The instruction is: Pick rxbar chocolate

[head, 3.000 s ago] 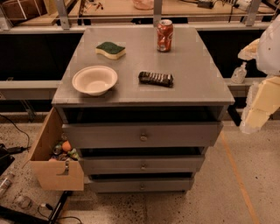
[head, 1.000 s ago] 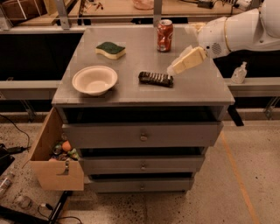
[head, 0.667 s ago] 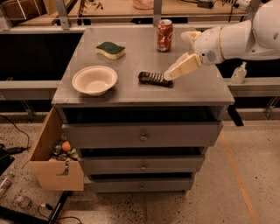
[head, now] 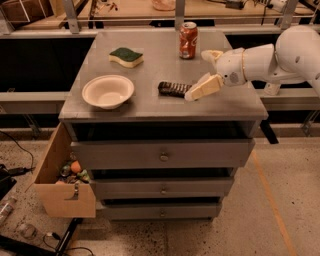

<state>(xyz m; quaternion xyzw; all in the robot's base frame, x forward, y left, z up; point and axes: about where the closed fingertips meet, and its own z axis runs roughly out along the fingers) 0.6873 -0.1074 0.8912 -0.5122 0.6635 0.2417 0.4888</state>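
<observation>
- Just above the right half of the grey cabinet top (head: 150, 107), the gripper (head: 195, 75) hangs with its jaws spread wide: one cream finger angles down to the left, the other sits higher, near the can.
- Its lower fingertip (head: 190, 96) meets the right end of the rxbar chocolate (head: 173, 89); whether it presses on the wrapper or only overlaps it cannot be told.
- Behind the gripper, the white arm (head: 272, 59) reaches in from the right edge of the scene.
- Slim, flat and dark, the rxbar chocolate lies lengthwise across the middle of the top, ungrasped, its near-black wrapper showing faint pale marks.
- A red soda can (head: 188, 40) stands upright behind the bar, towards the back edge.
- A shallow cream bowl (head: 108, 91) rests left of the bar, near the front-left corner.
- A green-and-yellow sponge (head: 126, 56) lies behind the bowl, well apart from the bar.
- Below the top, three grey drawer fronts (head: 163, 154) with small round knobs are stacked one under another.
- An open cardboard box stands on the floor at the cabinet's left and holds small coloured items.
- A speckled floor (head: 290, 220) with an orange line spreads below; cables (head: 15, 145) trail at the left, and a long wooden workbench (head: 150, 12) runs behind.
</observation>
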